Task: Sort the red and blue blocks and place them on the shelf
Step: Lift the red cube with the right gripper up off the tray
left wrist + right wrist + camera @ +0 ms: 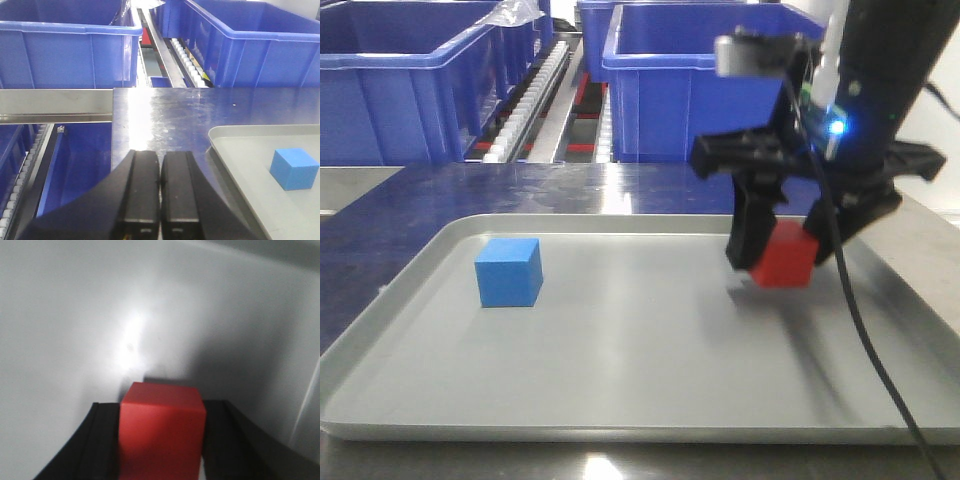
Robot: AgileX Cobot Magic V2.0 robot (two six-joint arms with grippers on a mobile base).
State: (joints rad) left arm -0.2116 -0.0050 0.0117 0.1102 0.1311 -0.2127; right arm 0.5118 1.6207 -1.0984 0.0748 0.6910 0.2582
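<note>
- Two big dark-blue plastic bins [700, 90] sat on the rack behind the work area. They crowded the tiers, so a high carry could clip a bin wall. Their tops were cut off in the front view.
- The silver steel shelf with white roller tracks [525, 105] ran back between the bins. Rollers are a poor seat for a cube, which could roll or drop through a gap. The target tier was not visible, and the rails were mostly hidden by the bins.
- The reflective steel tabletop [160, 110] carried the tray. Glare washed out its surface.
- The flat grey rimmed tray [620, 340] held the blocks. Its raised rim could catch a low-carried cube. The near edge was visible.
- The black right hand [788, 250] was pinching the small matte bright-red cube [783, 262] between both fingers at the tray's right side. The grip looked low on the fingers, so the cube could twist or slip on a fast swing. A dangling black cable [860, 330] might snag. The wrist view was blurred, so pad contact was hard to judge.
- The black left hand [160, 185] had its fingers pressed together and held nothing. It hung over the tabletop's left edge, well apart from the tray. It did not show in the front view.
- The red cube seemed just off the tray floor, judging by the shadow below it, though I could not be sure.
- The small matte light-blue cube [509, 272] rested flat on the tray's left part, untouched and well apart from the red one. A crossing arm could knock it.
</note>
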